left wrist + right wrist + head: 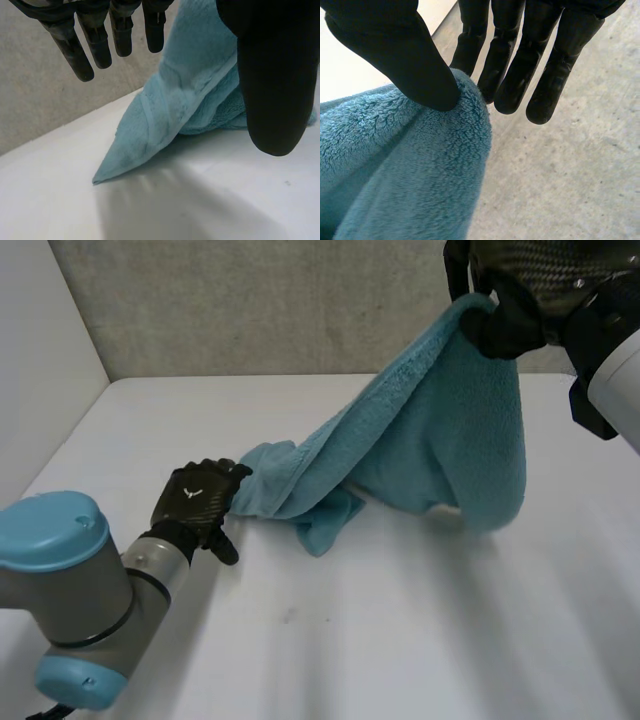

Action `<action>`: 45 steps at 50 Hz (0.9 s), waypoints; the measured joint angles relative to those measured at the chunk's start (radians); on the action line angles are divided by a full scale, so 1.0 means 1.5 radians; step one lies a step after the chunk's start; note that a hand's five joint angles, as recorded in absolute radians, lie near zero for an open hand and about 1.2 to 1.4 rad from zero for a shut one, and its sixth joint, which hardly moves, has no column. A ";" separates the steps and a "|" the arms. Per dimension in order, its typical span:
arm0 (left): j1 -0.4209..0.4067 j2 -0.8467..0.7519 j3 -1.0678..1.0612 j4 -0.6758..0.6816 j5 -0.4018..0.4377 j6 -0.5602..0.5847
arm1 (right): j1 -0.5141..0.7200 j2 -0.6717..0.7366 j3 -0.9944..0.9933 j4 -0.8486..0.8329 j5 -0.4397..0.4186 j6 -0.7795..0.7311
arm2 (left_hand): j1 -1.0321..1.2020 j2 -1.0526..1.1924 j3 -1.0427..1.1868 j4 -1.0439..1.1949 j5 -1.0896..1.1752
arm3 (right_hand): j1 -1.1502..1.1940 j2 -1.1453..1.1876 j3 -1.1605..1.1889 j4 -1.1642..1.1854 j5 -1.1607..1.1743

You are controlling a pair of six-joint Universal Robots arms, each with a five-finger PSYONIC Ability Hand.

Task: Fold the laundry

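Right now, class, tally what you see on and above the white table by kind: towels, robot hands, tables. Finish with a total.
Towel: 1
Robot hands: 2, the left hand and the right hand
Table: 1
Total: 4

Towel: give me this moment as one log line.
task: fold laundry | right hand: pinching blue towel edge, held up | left hand: open at towel's low end | towel: partly on table
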 measured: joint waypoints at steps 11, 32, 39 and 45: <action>-0.004 -0.069 0.070 0.002 0.001 -0.087 | 0.033 -0.016 -0.023 0.011 0.024 0.000 | 0.061 0.067 0.060 0.068 0.072 | 0.000 0.000 0.000 0.000 0.000; -0.010 -0.184 0.214 0.027 -0.015 -0.078 | 0.014 -0.044 -0.036 0.056 0.030 0.021 | 0.605 0.639 0.628 0.637 0.607 | 0.000 0.000 0.000 0.000 0.000; 0.035 -0.075 0.170 0.041 -0.039 -0.024 | -0.048 0.003 -0.007 0.058 0.021 0.011 | 0.605 0.642 0.631 0.639 0.607 | 0.000 0.000 0.000 0.000 0.000; 0.094 0.090 0.057 0.031 0.006 0.084 | -0.076 0.116 0.010 0.075 0.018 -0.037 | 0.605 0.643 0.632 0.639 0.607 | 0.000 0.000 0.000 0.000 0.000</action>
